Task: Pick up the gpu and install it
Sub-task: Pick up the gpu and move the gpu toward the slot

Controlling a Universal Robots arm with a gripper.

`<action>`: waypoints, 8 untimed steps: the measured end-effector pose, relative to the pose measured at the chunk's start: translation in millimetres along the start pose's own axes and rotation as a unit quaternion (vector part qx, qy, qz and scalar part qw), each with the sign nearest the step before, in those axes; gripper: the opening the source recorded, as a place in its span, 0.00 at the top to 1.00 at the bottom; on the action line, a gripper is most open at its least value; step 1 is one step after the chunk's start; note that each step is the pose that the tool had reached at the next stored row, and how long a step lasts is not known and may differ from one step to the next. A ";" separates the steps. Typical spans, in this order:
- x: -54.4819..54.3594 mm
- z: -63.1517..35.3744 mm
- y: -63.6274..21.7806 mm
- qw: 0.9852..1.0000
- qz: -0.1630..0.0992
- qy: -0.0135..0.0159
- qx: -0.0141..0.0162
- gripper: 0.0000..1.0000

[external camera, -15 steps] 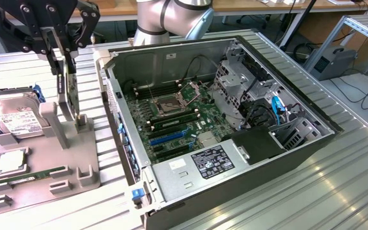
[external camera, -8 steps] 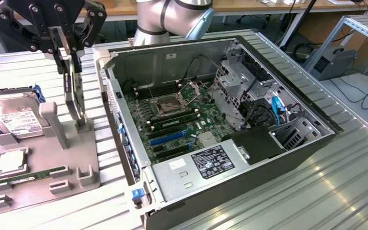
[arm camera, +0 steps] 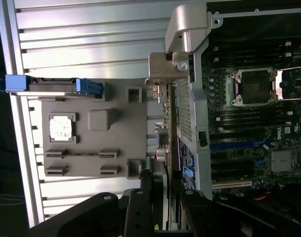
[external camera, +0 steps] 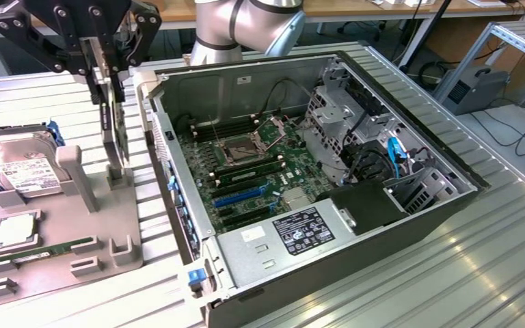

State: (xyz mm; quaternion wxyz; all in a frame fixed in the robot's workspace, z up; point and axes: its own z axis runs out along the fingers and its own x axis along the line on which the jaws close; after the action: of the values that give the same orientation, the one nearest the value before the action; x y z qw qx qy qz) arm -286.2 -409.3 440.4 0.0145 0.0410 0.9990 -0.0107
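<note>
Claw (external camera: 106, 65) of mine pinches the gpu (external camera: 114, 137) upright at the tray (external camera: 107, 239); case wall (external camera: 165, 171) crowds three o'clock, hard drive (external camera: 21, 167) at nine.

Directly under the gripper (external camera: 104, 68) and the gpu (external camera: 112, 130) clamped in it stand the slotted posts of the grey fixture (external camera: 98, 219); just beside them rises the case wall (external camera: 159, 123), between gripper and motherboard (external camera: 244, 171); opposite, the hard drive (external camera: 21, 171) and a tall post (external camera: 78, 179) stand clear; past the wall the bay lies open from above, hemmed by drive cage (external camera: 335, 113), cables (external camera: 395, 154) and power supply (external camera: 290, 232).
</note>
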 end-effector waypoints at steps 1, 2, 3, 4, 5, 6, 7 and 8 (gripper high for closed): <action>-1.3 0.0 0.1 1.000 0.000 0.000 0.000 0.73; -2.1 0.0 0.2 1.000 0.000 0.000 0.000 0.73; -2.9 0.1 0.3 1.000 0.000 0.000 0.000 0.73; -3.7 0.1 0.3 1.000 0.000 0.000 0.000 0.73; -4.6 0.1 0.4 1.000 0.000 0.000 0.000 0.73; -5.4 0.2 0.4 1.000 0.000 0.000 0.000 0.73; -6.2 0.2 0.5 1.000 0.000 0.000 0.000 0.73; -7.0 0.2 0.6 1.000 0.000 0.000 0.000 0.73</action>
State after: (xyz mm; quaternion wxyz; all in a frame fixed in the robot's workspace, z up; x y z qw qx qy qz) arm -279.1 -409.3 440.4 0.0144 0.0409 0.9990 -0.0107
